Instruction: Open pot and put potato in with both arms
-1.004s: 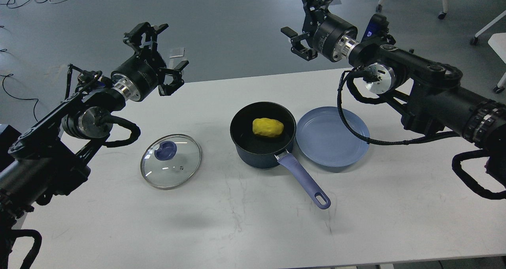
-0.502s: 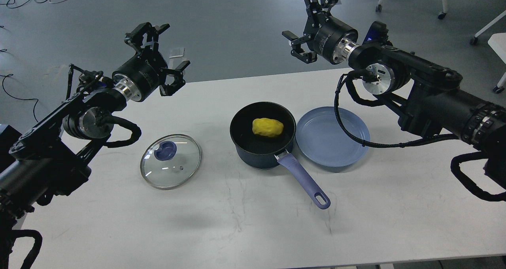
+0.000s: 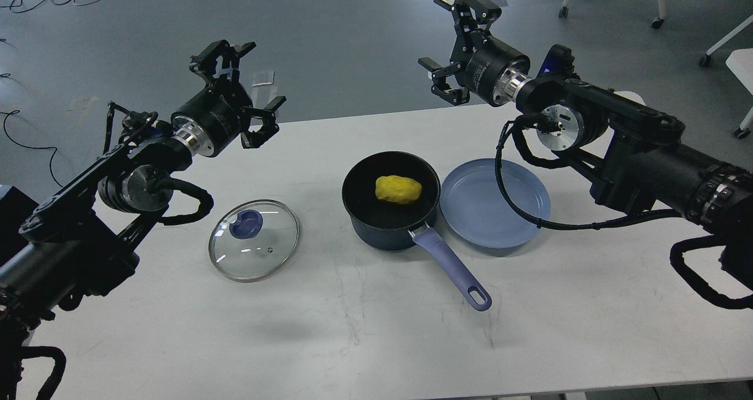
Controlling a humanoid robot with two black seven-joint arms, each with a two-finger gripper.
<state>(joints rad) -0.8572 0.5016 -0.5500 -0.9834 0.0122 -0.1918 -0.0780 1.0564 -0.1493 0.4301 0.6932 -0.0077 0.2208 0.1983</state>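
A dark blue pot [image 3: 389,235] with a lilac handle [image 3: 453,267] stands open at the table's middle. A yellow potato [image 3: 399,189] lies inside it. The glass lid [image 3: 254,239] with a blue knob lies flat on the table to the pot's left. My left gripper [image 3: 244,91] is open and empty, raised above the table's far left edge. My right gripper [image 3: 456,44] is open and empty, raised beyond the table's far edge, behind the pot.
An empty light blue plate [image 3: 495,203] sits right of the pot, touching it. The white table [image 3: 376,341] ends at the far edge near both grippers. Chair legs and cables lie on the grey floor beyond.
My right gripper has come down and a little toward the table. My left gripper has shifted slightly right and down. Pot, potato, lid and plate have not moved.
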